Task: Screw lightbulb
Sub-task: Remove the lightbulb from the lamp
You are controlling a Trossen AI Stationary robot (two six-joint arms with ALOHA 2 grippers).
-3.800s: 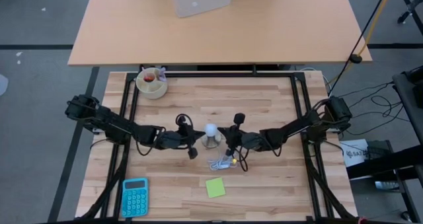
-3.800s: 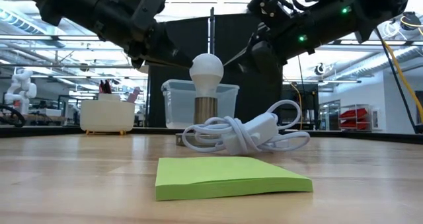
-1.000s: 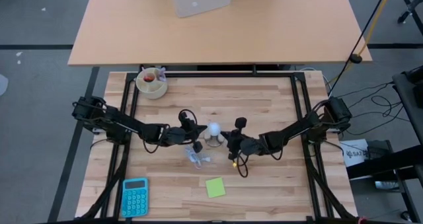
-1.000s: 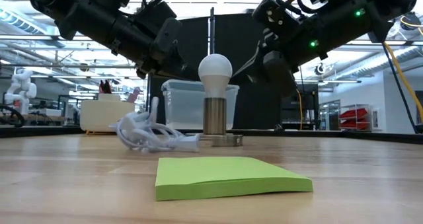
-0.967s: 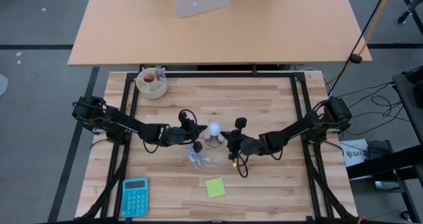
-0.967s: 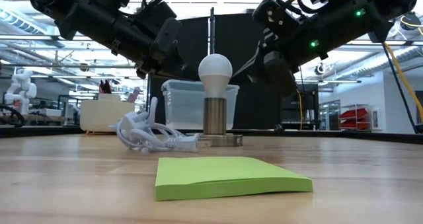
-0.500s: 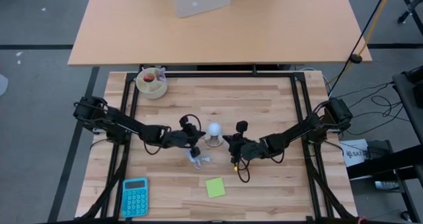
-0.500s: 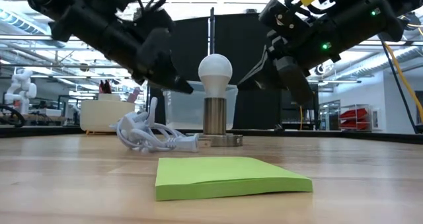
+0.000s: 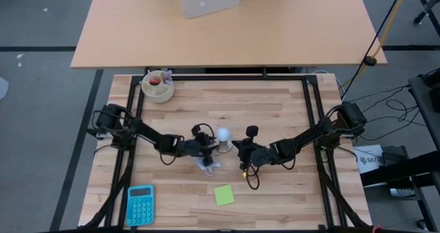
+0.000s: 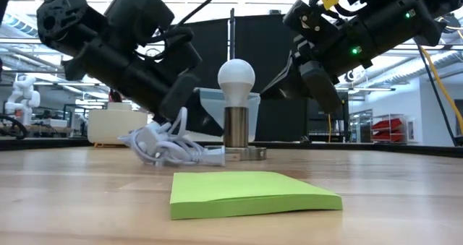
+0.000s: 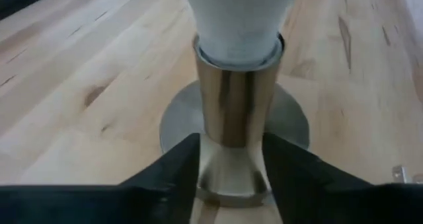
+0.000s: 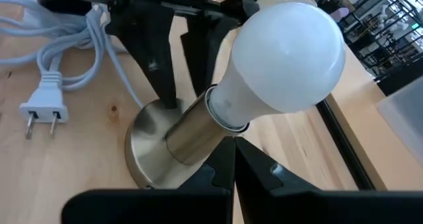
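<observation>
The lightbulb (image 9: 223, 133) stands upright in a brass-coloured socket stem (image 10: 235, 127) on a round metal base disc (image 11: 291, 121), near the middle of the wooden worktop (image 9: 275, 102); you can see its white globe seated in the stem's collar in both wrist views. Your left gripper (image 11: 231, 171) sits low at the foot of the stem, its two dark fingers (image 11: 173, 164) standing apart on either side of the stem's flared bottom, just beside it; whether the pads actually touch the metal cannot be told, so it has hold of nothing that you can confirm. Your right gripper (image 12: 232, 159) is on the opposite side of the bulb, fingers pressed together with no gap and nothing between them, its tip just beside the stem below the globe. In the high view the two arms meet at the bulb from left and right. A coiled white cable (image 10: 165, 145) with a two-pin plug (image 12: 41, 110) lies on the worktop beside the base disc, on the left arm's side. Nearer the front edge lie a green sticky-note pad (image 9: 223, 194) and a teal calculator (image 9: 139, 205), well apart from the bulb. A small cream bowl (image 9: 158, 86) holding small items sits at the far left corner of the worktop.
</observation>
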